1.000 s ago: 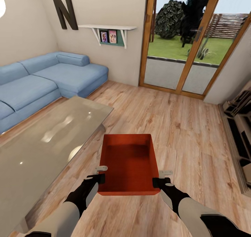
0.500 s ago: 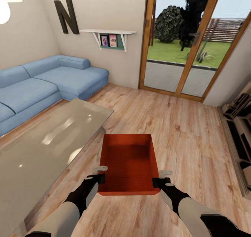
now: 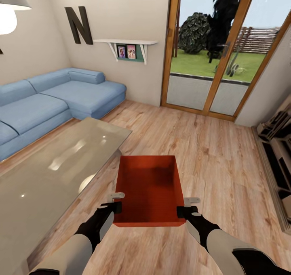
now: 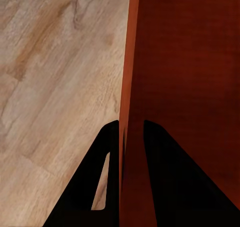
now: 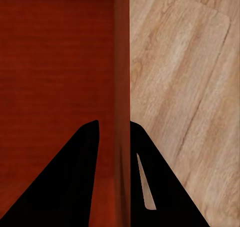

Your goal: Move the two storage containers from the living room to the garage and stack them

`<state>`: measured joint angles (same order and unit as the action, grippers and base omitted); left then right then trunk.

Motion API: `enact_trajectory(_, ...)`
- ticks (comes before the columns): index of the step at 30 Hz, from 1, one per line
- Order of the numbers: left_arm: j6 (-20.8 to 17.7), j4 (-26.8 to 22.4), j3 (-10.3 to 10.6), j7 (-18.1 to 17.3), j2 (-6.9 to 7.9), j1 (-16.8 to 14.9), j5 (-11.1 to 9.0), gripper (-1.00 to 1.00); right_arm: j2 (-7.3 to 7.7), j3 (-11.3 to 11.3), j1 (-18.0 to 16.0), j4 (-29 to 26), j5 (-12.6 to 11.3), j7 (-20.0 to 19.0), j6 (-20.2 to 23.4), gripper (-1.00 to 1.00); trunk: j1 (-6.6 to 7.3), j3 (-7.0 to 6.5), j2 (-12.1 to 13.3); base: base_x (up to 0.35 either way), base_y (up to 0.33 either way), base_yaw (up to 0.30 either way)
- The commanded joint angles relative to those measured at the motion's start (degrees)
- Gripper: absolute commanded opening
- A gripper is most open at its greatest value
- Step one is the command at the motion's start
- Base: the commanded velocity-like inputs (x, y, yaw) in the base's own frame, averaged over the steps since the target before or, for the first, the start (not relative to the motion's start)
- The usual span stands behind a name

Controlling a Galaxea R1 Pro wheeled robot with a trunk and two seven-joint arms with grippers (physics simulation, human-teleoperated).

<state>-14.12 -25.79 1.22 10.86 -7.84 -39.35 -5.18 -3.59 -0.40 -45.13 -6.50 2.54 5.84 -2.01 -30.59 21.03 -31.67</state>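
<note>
I am holding one storage container up in the air in front of me, above the wood floor of the living room. No table or counter is carrying it; only my two arms are. I am gripping it from both sides because it is wide and would tip if I held it by one wall.

My left gripper is pinching the left wall near the corner closest to me. In the left wrist view, one finger is sitting outside the wall and one is sitting inside, with the thin orange-red wall squeezed between them. My right gripper is doing the same on the right wall near its close corner, and the right wrist view is showing the wall clamped between its two dark fingers. Both grips are close to me, so I think the far end could sag if I jerk.

The container is sitting flat with its open top facing up, and it is empty. Its long way is running straight away from me, toward the glass doors. The short walls are the near one by my grippers and the far one.

The glass table is just beside the container on my left, near its far left corner, and the blue sofa is past the table. I think I must steer clear of that table edge on my way to the garage.
</note>
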Motion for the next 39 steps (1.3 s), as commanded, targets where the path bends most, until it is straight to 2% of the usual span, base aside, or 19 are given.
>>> enact_trajectory(1, -0.47, -0.23, -0.34, 0.91, 0.9, -0.02, 0.96, -1.0, 0.0, -1.49, -0.05, 0.1, 0.27, 0.2, -0.18, -1.0, -0.02, -0.02, -0.07, 0.0, 0.0, 0.0)
enact_trajectory(39, -0.49, -0.25, -0.34, 0.91, 1.2, -0.02, 0.87, -1.0, 0.07, -1.45, -0.05, 0.09, 0.27, 0.2, -0.18, -1.0, -0.02, -3.53, -0.07, 0.0, 0.0, 0.0)
